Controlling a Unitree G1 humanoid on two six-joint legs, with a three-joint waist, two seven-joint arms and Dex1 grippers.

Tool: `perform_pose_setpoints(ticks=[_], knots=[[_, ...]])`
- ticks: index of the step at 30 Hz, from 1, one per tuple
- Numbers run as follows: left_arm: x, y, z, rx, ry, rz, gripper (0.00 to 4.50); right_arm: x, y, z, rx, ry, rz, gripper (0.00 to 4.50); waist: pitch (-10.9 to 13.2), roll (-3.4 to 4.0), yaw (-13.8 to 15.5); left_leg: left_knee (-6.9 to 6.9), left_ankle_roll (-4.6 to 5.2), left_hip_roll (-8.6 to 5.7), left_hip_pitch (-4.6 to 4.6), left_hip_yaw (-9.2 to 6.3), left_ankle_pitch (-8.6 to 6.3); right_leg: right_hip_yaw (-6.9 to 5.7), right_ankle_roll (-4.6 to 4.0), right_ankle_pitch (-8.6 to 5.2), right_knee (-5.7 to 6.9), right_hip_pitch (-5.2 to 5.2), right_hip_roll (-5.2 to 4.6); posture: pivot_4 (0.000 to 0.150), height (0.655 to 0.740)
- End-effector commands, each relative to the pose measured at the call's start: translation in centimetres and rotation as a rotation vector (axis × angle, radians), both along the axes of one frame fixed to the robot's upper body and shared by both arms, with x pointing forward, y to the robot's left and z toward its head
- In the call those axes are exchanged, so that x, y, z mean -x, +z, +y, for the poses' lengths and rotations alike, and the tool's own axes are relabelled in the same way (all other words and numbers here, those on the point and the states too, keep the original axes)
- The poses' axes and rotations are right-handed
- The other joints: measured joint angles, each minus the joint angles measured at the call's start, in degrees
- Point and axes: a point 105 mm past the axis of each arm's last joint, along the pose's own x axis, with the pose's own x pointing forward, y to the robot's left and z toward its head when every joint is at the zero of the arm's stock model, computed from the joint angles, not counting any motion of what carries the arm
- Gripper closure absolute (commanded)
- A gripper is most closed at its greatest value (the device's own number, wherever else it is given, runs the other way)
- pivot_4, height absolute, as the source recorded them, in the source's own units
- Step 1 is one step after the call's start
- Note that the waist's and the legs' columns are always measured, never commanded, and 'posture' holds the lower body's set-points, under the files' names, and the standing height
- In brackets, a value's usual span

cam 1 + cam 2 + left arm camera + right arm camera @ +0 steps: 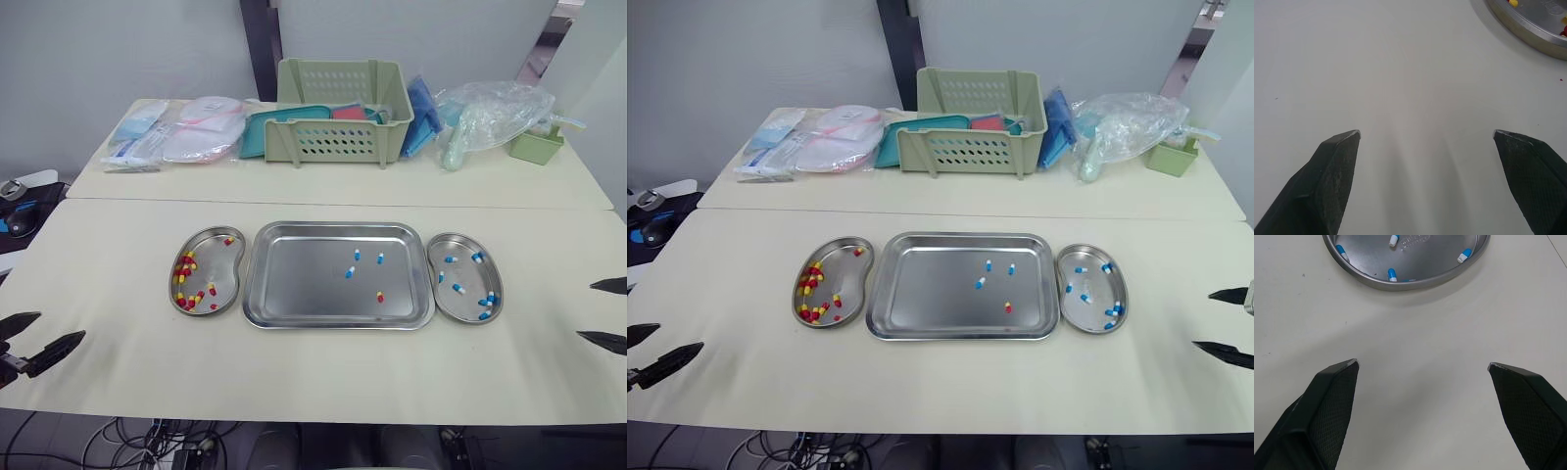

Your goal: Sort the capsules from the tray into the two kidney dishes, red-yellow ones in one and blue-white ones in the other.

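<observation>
Fingers (1327,186) spread wide, the left gripper (61,326) and right gripper (585,310) hovered near the desk's (313,377) front edge, with four capsules (349,272) in the tray (294,294) and the right kidney dish's (1400,285) stamp unreadable.

light bright, even and diffuse from above across the cream table (323,382); shadows pale and soft-edged, just a thin dark line under the near rims of the tray (294,284), the left kidney dish (223,262) and the right kidney dish (462,266). steel takes a broad milky sheen with no hard hot spot, while small white glints sit on the clear plastic bag (495,113) at the back. left wrist view: faint grey streaks of shadow run along the table between the tips of the left gripper (1426,133); right wrist view: a wider soft shadow spreads below the right kidney dish.
</observation>
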Motion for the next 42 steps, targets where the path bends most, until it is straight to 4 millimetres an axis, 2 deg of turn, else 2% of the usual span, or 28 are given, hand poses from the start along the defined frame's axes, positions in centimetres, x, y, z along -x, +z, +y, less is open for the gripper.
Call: perform_pose_setpoints(ticks=[1,3,7,9,12,14,16,19,23,27,37,42], knots=[[-0.4,1.3,-0.6,-0.044,-0.051,-0.061,0.00,-0.2,0.4,0.0,-0.006,-0.005,-0.039,0.04,0.00,0.00,-0.01,0.00,0.00,0.00,0.00,0.00,0.00,0.00,0.00,0.00,0.00,0.00,0.00,0.150,0.7400],[-0.7,1.5,-1.6,-0.040,-0.099,-0.078,0.00,-0.1,0.2,0.0,-0.013,-0.010,-0.043,0.04,0.00,0.00,0.02,0.00,0.00,0.00,0.00,0.00,0.00,0.00,0.00,0.00,0.00,0.01,0.00,0.150,0.7400],[-1.1,0.8,-5.7,0.030,-0.252,-0.077,0.00,0.1,-0.3,0.1,-0.016,-0.011,-0.053,0.04,0.00,0.00,0.11,0.01,0.00,0.00,-0.01,0.02,0.00,0.00,0.00,0.00,-0.01,0.02,-0.01,0.150,0.7400],[-1.3,0.6,-9.0,0.079,-0.361,-0.128,0.00,0.5,-0.6,0.2,-0.022,-0.014,-0.050,0.04,-0.01,0.00,0.13,0.03,0.00,0.01,-0.01,0.03,0.00,0.02,0.00,0.00,-0.01,0.03,-0.01,0.150,0.7400],[-1.0,0.4,-12.3,0.141,-0.471,-0.161,0.00,0.9,-0.8,0.4,-0.027,-0.015,-0.041,0.04,-0.01,-0.01,0.30,0.06,-0.01,0.02,-0.01,0.03,0.00,0.01,0.00,0.00,0.00,0.06,0.00,0.150,0.7400],[-0.2,0.1,-16.0,0.214,-0.588,-0.185,0.00,1.2,-0.9,0.5,-0.029,-0.016,-0.036,0.04,-0.01,-0.01,0.30,0.08,-0.01,0.02,0.02,0.04,0.00,0.03,0.00,0.00,0.00,0.08,0.00,0.150,0.7400],[0.0,0.0,-18.3,0.259,-0.639,-0.213,0.00,1.5,-1.0,0.5,-0.032,-0.022,-0.035,0.04,-0.02,0.00,0.31,0.09,0.00,0.02,0.03,0.10,0.00,0.10,0.01,0.01,-0.03,0.11,-0.02,0.150,0.7400],[-0.4,-0.3,-20.7,0.304,-0.680,-0.238,0.00,1.8,-1.3,0.7,-0.038,-0.026,-0.031,0.04,-0.02,0.00,0.56,0.10,0.00,0.02,0.15,0.07,0.00,0.05,0.01,0.01,-0.03,0.26,0.00,0.150,0.7400],[-2.2,-0.4,-22.2,0.342,-0.645,-0.317,0.00,2.1,-1.5,0.9,-0.044,-0.032,-0.031,0.04,-0.06,0.06,0.66,0.15,0.00,-0.03,0.34,0.02,-0.01,0.01,0.03,0.01,-0.07,0.51,-0.01,0.150,0.7400],[-2.4,-0.6,-23.0,0.349,-0.647,-0.357,0.00,2.3,-1.6,1.1,-0.046,-0.036,-0.032,0.04,-0.06,0.07,0.53,0.13,0.00,-0.02,0.34,0.02,-0.01,0.02,0.03,0.02,-0.09,0.51,-0.01,0.150,0.7400],[-2.3,-1.2,-23.0,0.337,-0.662,-0.354,0.00,2.6,-1.9,1.1,-0.083,-0.099,-0.044,0.04,-0.06,0.07,0.66,0.14,0.00,-0.03,0.33,0.01,-0.01,0.01,0.03,0.02,-0.10,0.51,-0.01,0.150,0.7400],[-2.5,-1.3,-22.9,0.327,-0.679,-0.352,0.00,2.6,-1.4,1.3,-0.119,-0.119,-0.069,0.04,-0.06,0.07,0.67,0.13,0.00,-0.03,0.34,0.01,-0.01,0.01,0.03,0.02,-0.09,0.51,-0.01,0.150,0.7400]])
